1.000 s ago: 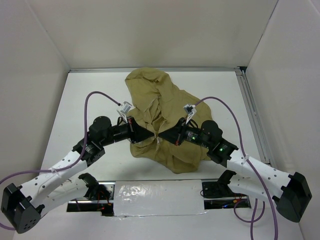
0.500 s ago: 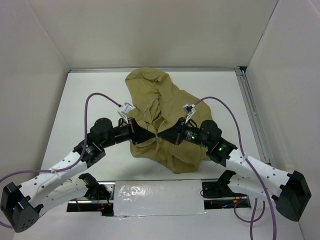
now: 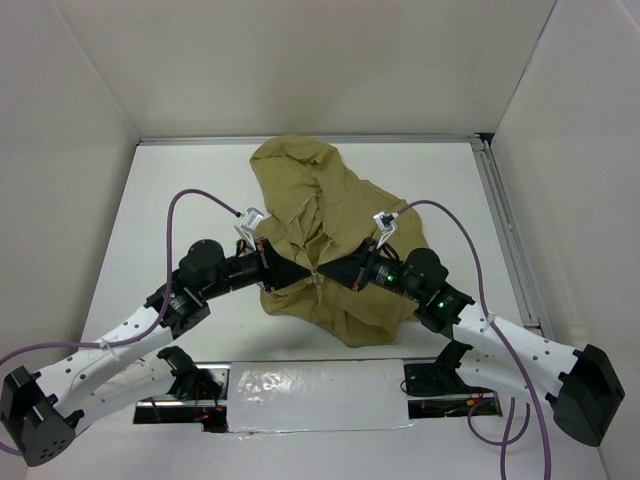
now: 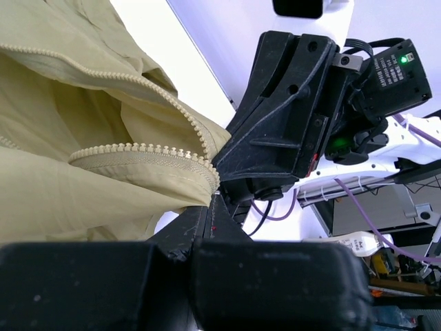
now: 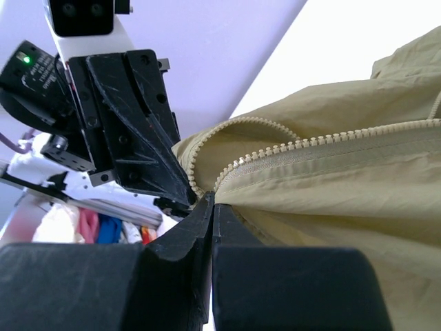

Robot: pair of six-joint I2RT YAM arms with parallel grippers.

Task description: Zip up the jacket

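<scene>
The zip edges [image 4: 138,150] of the jacket [image 3: 310,185] are still pinched by the tightly closed left end effector [image 3: 306,271] and right end effector [image 3: 327,273], barely moved, so zipping is not begun.

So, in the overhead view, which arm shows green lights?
The right arm, the one lying over the jacket: two small green lights glow near its wrist. The left arm shows none in that view.

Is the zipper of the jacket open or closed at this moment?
Open. In the left wrist view the two rows of teeth on the jacket run apart, not meshed.
</scene>
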